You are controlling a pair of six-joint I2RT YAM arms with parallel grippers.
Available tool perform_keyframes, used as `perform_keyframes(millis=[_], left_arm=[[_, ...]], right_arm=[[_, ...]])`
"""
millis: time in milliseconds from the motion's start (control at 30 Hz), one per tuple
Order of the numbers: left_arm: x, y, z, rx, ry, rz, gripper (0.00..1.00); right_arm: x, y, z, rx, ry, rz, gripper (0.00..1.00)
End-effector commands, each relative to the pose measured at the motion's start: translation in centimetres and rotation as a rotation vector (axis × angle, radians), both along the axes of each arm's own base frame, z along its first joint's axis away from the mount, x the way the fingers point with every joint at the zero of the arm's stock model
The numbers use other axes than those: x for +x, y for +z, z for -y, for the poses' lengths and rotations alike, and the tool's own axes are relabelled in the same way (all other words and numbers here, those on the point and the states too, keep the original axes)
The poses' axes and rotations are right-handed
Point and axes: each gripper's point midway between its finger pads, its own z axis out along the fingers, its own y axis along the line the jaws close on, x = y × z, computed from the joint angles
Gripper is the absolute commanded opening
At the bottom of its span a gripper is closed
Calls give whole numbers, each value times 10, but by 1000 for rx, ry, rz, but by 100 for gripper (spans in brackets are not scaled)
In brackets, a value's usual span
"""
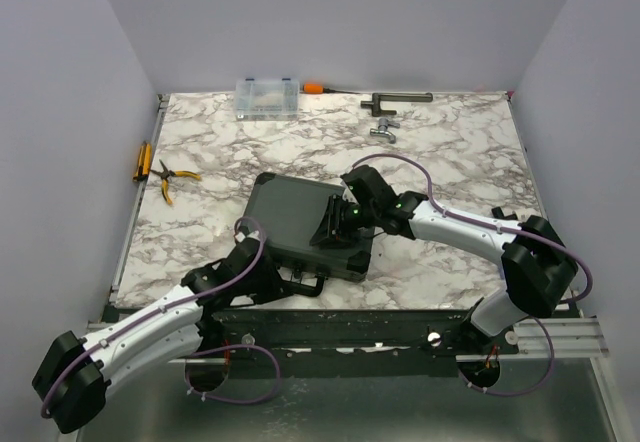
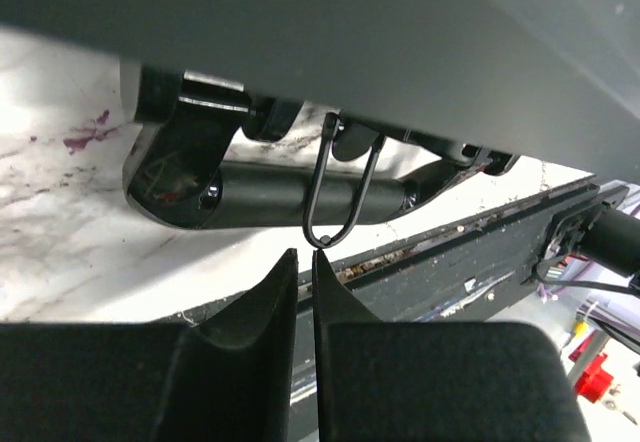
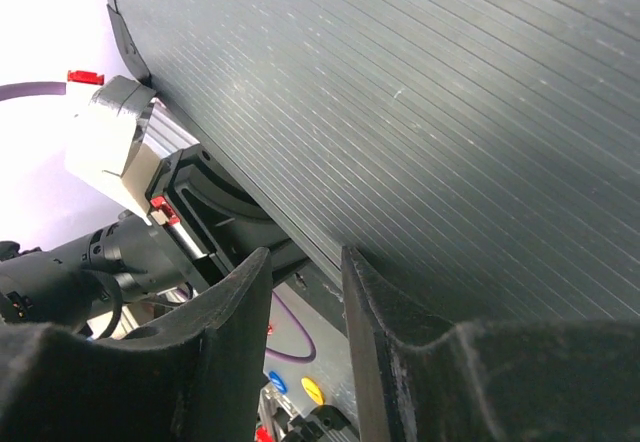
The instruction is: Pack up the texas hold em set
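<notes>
The black hard case (image 1: 295,212) lies with its lid down on the marble table, its handle (image 1: 305,284) facing the near edge. My left gripper (image 1: 272,270) is low at the case's front left. In the left wrist view its fingertips (image 2: 304,254) stand almost together with nothing between them, just under a wire latch loop (image 2: 340,192) and the handle (image 2: 280,197). My right gripper (image 1: 335,224) rests over the lid's near right part. In the right wrist view it (image 3: 305,257) holds a narrow gap, one finger along the ribbed lid (image 3: 420,112). Chips, cards and tokens are hidden.
A clear organiser box (image 1: 267,96) stands at the back, with an orange-handled screwdriver (image 1: 315,88) and metal tools (image 1: 395,99) beside it. Yellow-handled pliers (image 1: 170,177) lie at the left, near another yellow-handled tool (image 1: 142,160) on the table's left edge.
</notes>
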Motion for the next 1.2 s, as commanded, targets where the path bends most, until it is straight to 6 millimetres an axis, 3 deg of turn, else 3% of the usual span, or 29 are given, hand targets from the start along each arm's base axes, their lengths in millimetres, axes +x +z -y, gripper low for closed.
perform_keyframes(millis=[0,300,533,833,1167], left_arm=[[0,-13,-9,62,12,-23,9],[-3,-15,-11,81,8,-48,0],[-1,-15,-14,70,40,-37,0],[4,-15,-3,54,9,-37,0],[16,5,7,20,5,12,0]], right_arm=[[-31,-75,58,-317,-22,-129,39],[-32,-77,59,-319,-25,-133,38],[-32,-80,58,-320,-22,-136,38],[-32,-78,59,-331,-18,-135,38],[-36,-79,66,-341,-19,-136,38]])
